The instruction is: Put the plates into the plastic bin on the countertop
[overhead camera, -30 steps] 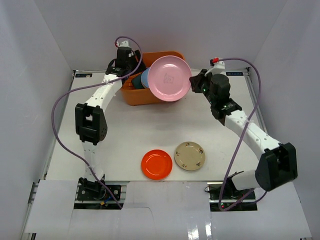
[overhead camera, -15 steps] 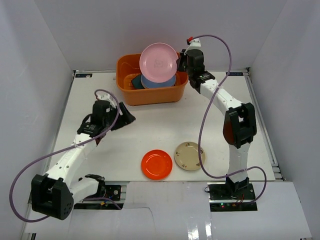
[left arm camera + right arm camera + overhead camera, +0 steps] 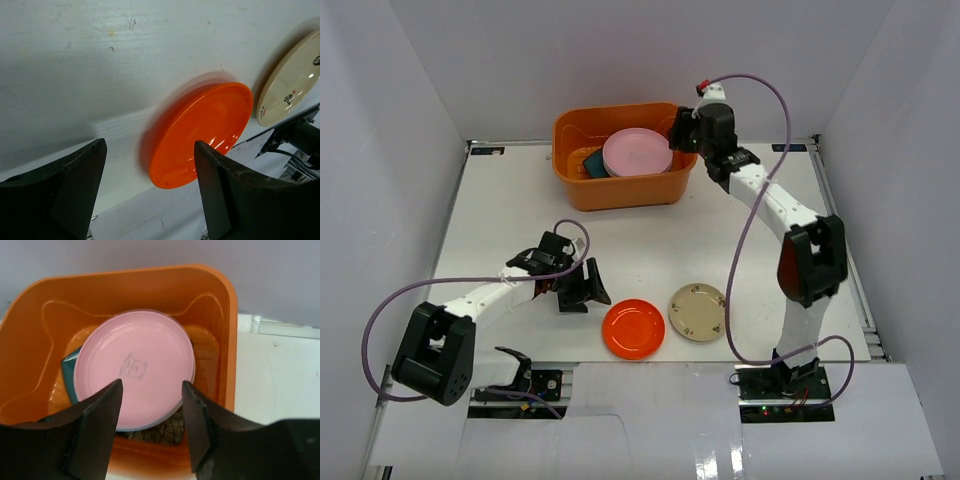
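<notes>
The orange plastic bin (image 3: 620, 190) stands at the back of the white countertop (image 3: 650, 250). A pink plate (image 3: 135, 367) lies flat in the bin on top of other plates. A teal plate (image 3: 69, 367) and a dark patterned one (image 3: 162, 429) peek out beneath it. My right gripper (image 3: 151, 385) hovers open just above the pink plate, near the bin's right wall, holding nothing. A red plate (image 3: 633, 328) and a cream plate (image 3: 698, 312) lie near the front edge. My left gripper (image 3: 150, 145) is open and low, just left of the red plate (image 3: 202, 132), with nothing in it.
White panels wall the countertop on three sides. Purple cables loop from both arms, the left one (image 3: 380, 320) hanging out over the left side. The arm bases and metal rail (image 3: 650, 380) run along the front edge in front of the red and cream plates.
My right gripper has opened and let go of the pink plate, which now lies flat in the bin. My left arm has swung forward and down to the red plate.
</notes>
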`<action>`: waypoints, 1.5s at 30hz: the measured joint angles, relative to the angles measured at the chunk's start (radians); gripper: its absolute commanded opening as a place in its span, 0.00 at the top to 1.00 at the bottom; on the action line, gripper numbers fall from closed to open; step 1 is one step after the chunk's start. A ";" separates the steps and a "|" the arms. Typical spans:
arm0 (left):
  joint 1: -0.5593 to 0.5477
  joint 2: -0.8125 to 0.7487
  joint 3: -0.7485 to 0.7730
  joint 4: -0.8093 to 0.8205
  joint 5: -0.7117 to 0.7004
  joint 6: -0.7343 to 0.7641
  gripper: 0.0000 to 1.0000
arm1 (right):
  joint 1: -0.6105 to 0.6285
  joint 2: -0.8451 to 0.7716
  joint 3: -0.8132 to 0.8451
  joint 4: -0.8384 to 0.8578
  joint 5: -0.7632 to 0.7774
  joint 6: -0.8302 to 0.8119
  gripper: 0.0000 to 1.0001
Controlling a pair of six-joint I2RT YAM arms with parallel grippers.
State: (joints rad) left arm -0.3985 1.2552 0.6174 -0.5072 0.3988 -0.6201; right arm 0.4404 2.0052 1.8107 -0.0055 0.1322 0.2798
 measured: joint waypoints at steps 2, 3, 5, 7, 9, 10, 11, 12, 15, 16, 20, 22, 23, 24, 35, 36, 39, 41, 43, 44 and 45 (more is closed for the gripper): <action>-0.011 0.022 -0.005 0.011 0.006 0.007 0.23 | 0.000 -0.156 -0.204 0.039 -0.014 0.003 0.48; -0.016 0.035 -0.007 0.016 0.010 0.012 0.28 | 0.000 -0.260 -0.334 0.053 -0.024 0.009 0.51; -0.024 0.058 -0.012 0.023 0.015 0.019 0.32 | 0.000 -0.450 -0.568 0.106 -0.034 0.030 0.57; -0.038 0.080 -0.016 0.032 0.021 0.026 0.37 | 0.000 -0.627 -0.786 0.135 -0.032 0.059 0.61; -0.055 0.099 -0.016 0.045 0.044 0.031 0.39 | 0.000 -0.782 -0.984 0.136 -0.029 0.087 0.62; -0.063 0.105 -0.016 0.050 0.054 0.036 0.41 | 0.000 -0.838 -1.056 0.116 -0.028 0.100 0.61; -0.070 0.111 -0.016 0.053 0.063 0.040 0.42 | 0.000 -0.876 -1.112 0.096 -0.027 0.108 0.59; -0.077 0.118 -0.016 0.058 0.074 0.046 0.43 | 0.000 -0.913 -1.164 0.061 -0.027 0.117 0.52; -0.092 0.134 -0.017 0.068 0.101 0.060 0.51 | -0.001 -1.012 -1.272 -0.064 -0.029 0.149 0.31; -0.095 0.138 -0.020 0.069 0.107 0.064 0.56 | -0.001 -1.053 -1.304 -0.105 -0.030 0.164 0.29; -0.110 0.150 -0.023 0.065 0.104 0.071 0.88 | -0.001 -1.184 -1.397 -0.218 -0.038 0.216 0.34; -0.112 0.151 -0.023 0.062 0.103 0.074 1.00 | -0.002 -1.222 -1.434 -0.250 -0.047 0.243 0.39; -0.113 0.150 -0.023 0.065 0.102 0.078 1.00 | -0.002 -1.243 -1.464 -0.264 -0.052 0.260 0.44; -0.115 0.145 -0.022 0.066 0.098 0.079 1.00 | -0.002 -1.252 -1.483 -0.277 -0.058 0.269 0.46; -0.113 0.029 0.153 0.007 0.027 0.053 1.00 | -0.006 -1.210 -1.564 -0.216 -0.172 0.319 0.72; -0.108 0.028 0.196 0.003 0.029 0.047 1.00 | -0.007 -1.205 -1.571 -0.202 -0.179 0.319 0.77; -0.089 0.031 0.327 0.008 0.037 0.028 1.00 | -0.008 -1.199 -1.591 -0.163 -0.206 0.339 0.92; -0.066 0.036 0.399 0.027 0.047 0.015 1.00 | -0.008 -1.210 -1.608 -0.136 -0.223 0.362 0.92; -0.020 0.066 0.510 0.064 0.073 -0.011 1.00 | -0.008 -1.232 -1.626 -0.114 -0.232 0.377 0.92; 0.003 0.089 0.560 0.083 0.084 -0.022 1.00 | -0.008 -1.244 -1.633 -0.109 -0.237 0.384 0.92; 0.025 0.119 0.616 0.101 0.090 -0.030 1.00 | -0.008 -1.254 -1.640 -0.102 -0.240 0.388 0.92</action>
State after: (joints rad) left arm -0.3733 1.3743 1.2331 -0.4057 0.4889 -0.6502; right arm 0.4324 0.7509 0.1707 -0.1078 -0.1081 0.6682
